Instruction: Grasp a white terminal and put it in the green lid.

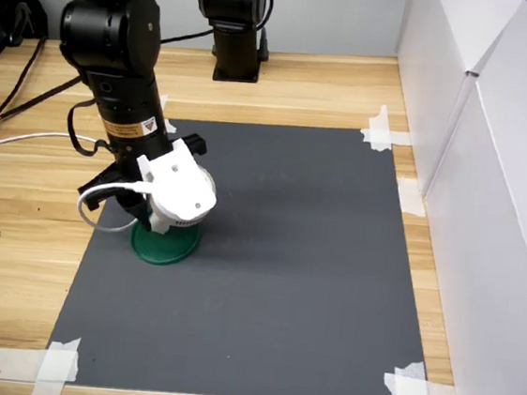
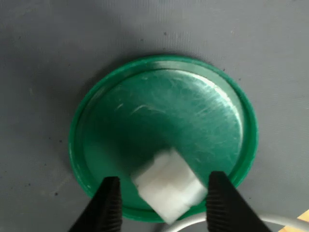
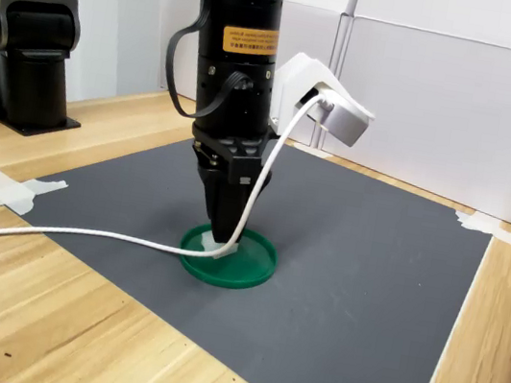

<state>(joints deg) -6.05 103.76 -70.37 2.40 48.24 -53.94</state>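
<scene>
The green lid (image 2: 159,106) lies on the dark grey mat, toward the first exterior view's left (image 1: 159,248) and under the arm in the second exterior view (image 3: 254,264). The white terminal (image 2: 169,186) sits tilted on the lid's inner face near its rim, seen as a small white block (image 3: 230,246) at the fingertips. My gripper (image 2: 164,203) points straight down over the lid (image 3: 223,230). Its fingers stand either side of the terminal, with a dark gap showing beside one finger (image 2: 111,205). In the first exterior view the wrist camera housing hides the fingertips and the terminal.
The grey mat (image 1: 286,256) is taped at its corners with white strips (image 1: 413,388) to a wooden table (image 1: 12,256). A white cable (image 3: 64,234) trails from the wrist across the mat. A second black arm base (image 3: 27,68) stands at the back, and white boards (image 1: 493,165) wall one side.
</scene>
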